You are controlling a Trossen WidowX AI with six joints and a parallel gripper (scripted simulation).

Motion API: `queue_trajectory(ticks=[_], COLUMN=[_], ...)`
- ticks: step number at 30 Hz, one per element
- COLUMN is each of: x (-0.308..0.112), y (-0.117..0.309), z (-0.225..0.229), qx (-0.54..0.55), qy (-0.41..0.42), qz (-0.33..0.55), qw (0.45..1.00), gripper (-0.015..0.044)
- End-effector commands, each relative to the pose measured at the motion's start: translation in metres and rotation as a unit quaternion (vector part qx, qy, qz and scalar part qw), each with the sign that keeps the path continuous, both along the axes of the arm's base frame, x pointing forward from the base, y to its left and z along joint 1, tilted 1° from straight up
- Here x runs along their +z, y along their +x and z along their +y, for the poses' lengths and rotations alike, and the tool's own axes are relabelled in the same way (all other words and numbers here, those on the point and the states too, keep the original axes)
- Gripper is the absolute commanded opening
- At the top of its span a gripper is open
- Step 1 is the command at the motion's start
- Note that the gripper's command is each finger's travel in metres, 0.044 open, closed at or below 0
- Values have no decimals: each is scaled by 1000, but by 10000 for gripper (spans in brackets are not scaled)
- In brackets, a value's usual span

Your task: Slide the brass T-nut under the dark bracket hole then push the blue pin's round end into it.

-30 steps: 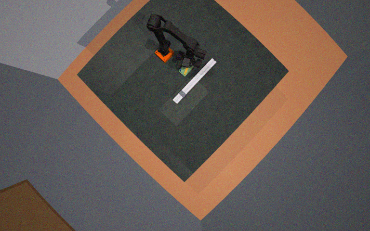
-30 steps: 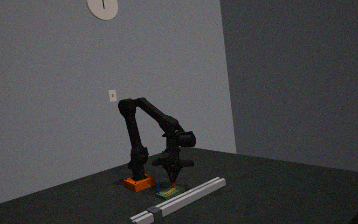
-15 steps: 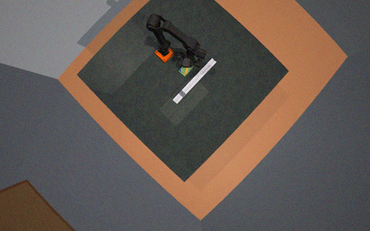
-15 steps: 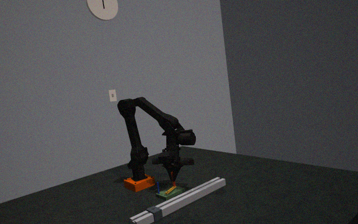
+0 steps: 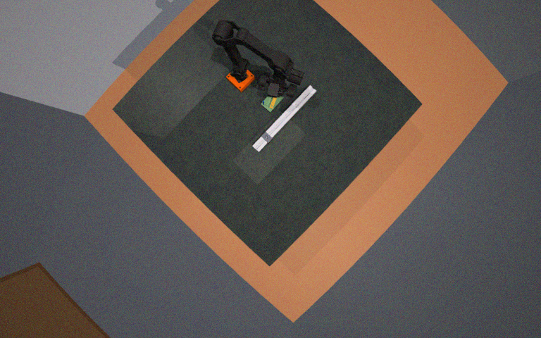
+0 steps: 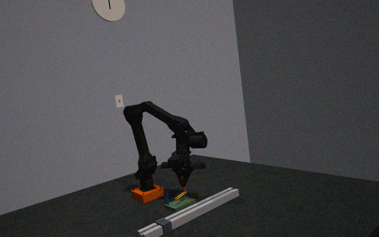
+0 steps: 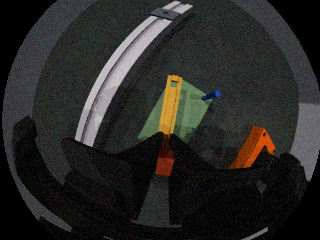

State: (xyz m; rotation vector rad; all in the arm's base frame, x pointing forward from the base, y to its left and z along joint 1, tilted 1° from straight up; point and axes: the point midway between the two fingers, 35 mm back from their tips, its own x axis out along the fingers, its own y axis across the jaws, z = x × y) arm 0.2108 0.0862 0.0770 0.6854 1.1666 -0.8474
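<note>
The black six-joint arm rises from an orange base and bends over at the elbow, its gripper directed downward; the pincer is clenched on the orange handle of the brass T-nut; the nut, a long yellow bar, hangs tilted just above the green tray, outside the slot of the aluminum rail; the blue pin stands upright at the edge of the tray, on the side toward the orange base; the rail lies beside the tray on the dark mat, and the dark bracket straddles it near one end, its hole visible from above
</note>
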Motion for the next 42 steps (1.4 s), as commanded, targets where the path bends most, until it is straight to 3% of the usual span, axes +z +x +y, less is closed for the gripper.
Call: queue_trajectory(ticks=[1,42], x=[8,62], y=[1,6], z=[0,5], qx=[-2,-21], qy=[1,-2], qz=[-2,-1], qw=[1000,1000], gripper=[-150,-150])
